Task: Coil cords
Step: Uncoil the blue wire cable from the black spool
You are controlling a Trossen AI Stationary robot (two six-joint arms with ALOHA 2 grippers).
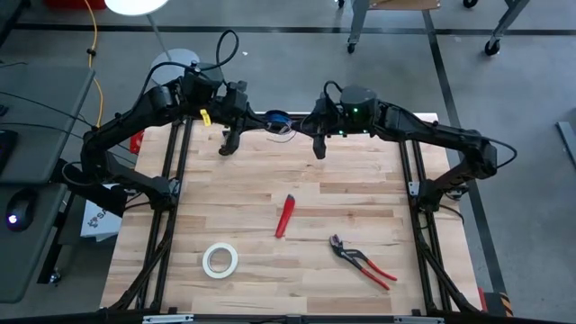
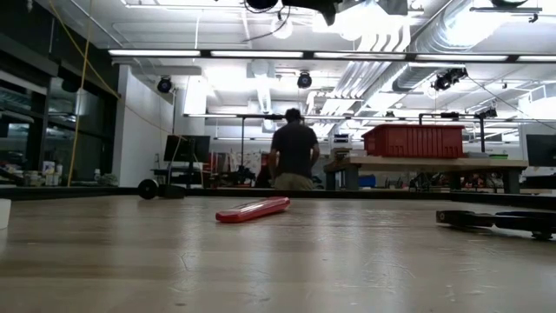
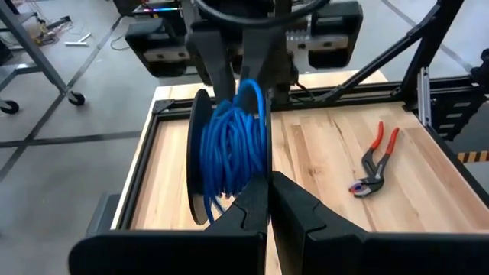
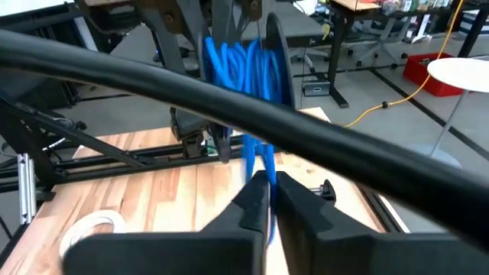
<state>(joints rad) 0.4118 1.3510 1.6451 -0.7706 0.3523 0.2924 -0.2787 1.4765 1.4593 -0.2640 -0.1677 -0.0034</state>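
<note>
Wooden table (image 1: 360, 189); near edge holds white tape roll (image 1: 220, 259) and red-handled pliers (image 1: 362, 262), red tool (image 1: 285, 216) mid-table. Above the far edge, left gripper (image 3: 269, 200) is clamped on the black spool (image 3: 200, 156) wound with blue wire (image 3: 233, 145). Right gripper (image 4: 269, 200), opposite, has its fingers pinched on a hanging strand of that wire.

Bright, even light falls from overhead. In the low view, ceiling strip lights (image 2: 261, 54) glare white at the upper right, and the near table (image 2: 261, 269) is soft and out of focus. A white round table top blows out at the high view's top edge, left of centre. Shadows under the arms are faint. Both wrist views blur close up, with a dark cable (image 4: 229, 114) smeared across the right one.
</note>
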